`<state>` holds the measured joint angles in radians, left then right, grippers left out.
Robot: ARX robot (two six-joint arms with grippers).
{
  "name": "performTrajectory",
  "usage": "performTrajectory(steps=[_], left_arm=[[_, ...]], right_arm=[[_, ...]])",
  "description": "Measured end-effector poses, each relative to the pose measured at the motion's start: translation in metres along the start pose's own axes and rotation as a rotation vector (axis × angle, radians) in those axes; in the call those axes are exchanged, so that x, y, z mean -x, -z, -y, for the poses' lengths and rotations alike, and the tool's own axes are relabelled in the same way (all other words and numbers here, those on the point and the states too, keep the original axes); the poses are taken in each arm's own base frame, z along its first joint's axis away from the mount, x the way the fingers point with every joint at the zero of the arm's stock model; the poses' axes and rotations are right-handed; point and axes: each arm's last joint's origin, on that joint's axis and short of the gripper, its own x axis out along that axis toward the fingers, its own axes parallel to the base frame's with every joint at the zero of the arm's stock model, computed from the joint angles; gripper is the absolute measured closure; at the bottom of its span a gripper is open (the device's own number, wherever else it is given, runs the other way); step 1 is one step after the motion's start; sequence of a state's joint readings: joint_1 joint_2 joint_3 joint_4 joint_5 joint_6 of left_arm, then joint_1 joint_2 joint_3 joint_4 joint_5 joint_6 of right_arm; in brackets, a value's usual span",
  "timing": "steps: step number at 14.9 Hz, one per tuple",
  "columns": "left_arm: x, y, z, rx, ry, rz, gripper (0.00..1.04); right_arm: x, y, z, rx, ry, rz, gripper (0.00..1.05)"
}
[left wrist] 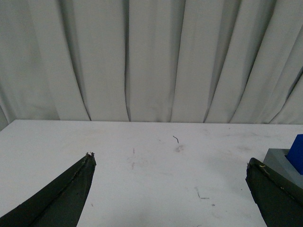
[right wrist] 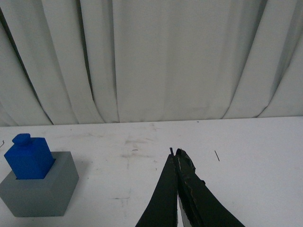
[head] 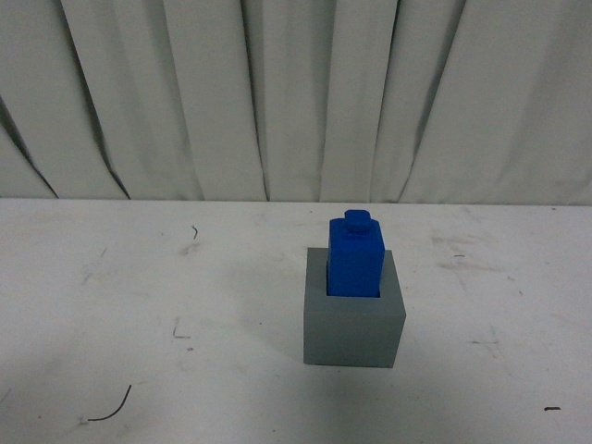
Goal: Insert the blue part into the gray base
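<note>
The blue part [head: 355, 255] stands upright in the recess of the gray base [head: 353, 328] at the middle of the white table, its knob on top. Neither arm shows in the front view. In the left wrist view my left gripper [left wrist: 170, 160] is open and empty, with the base [left wrist: 282, 162] and an edge of the blue part [left wrist: 298, 152] just beyond one finger. In the right wrist view my right gripper [right wrist: 174, 152] is shut and empty, well apart from the blue part [right wrist: 29, 157] and the base [right wrist: 42, 191].
The white table [head: 139, 296] carries scuff marks and a thin dark wire scrap [head: 111, 407] near its front. A pleated white curtain [head: 277, 92] hangs behind the table's far edge.
</note>
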<state>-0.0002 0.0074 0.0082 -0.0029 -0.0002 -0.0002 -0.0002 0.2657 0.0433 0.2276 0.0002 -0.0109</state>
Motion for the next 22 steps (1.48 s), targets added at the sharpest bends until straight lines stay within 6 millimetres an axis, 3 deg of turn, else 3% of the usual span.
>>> performTrajectory(steps=[7, 8, 14, 15, 16, 22], left_arm=[[0.000, 0.000, 0.000, 0.000, 0.000, 0.000, 0.07], [0.000, 0.000, 0.000, 0.000, 0.001, 0.000, 0.07], [0.000, 0.000, 0.000, 0.000, 0.000, 0.000, 0.07], [0.000, 0.000, 0.000, 0.000, 0.000, 0.000, 0.07], [0.000, 0.000, 0.000, 0.000, 0.000, 0.000, 0.07], [0.000, 0.000, 0.000, 0.000, 0.000, 0.000, 0.07]], right_arm=[[0.015, 0.014, 0.000, 0.000, 0.000, -0.042, 1.03], [0.017, 0.008, 0.000, -0.001, 0.000, 0.024, 1.03], [0.017, 0.010, 0.000, -0.001, 0.000, 0.001, 1.03], [0.017, 0.010, 0.000, -0.001, 0.000, 0.001, 0.98], [0.017, 0.010, 0.000, -0.001, 0.000, 0.001, 0.88], [0.017, 0.010, 0.000, -0.001, 0.000, 0.001, 0.14]])
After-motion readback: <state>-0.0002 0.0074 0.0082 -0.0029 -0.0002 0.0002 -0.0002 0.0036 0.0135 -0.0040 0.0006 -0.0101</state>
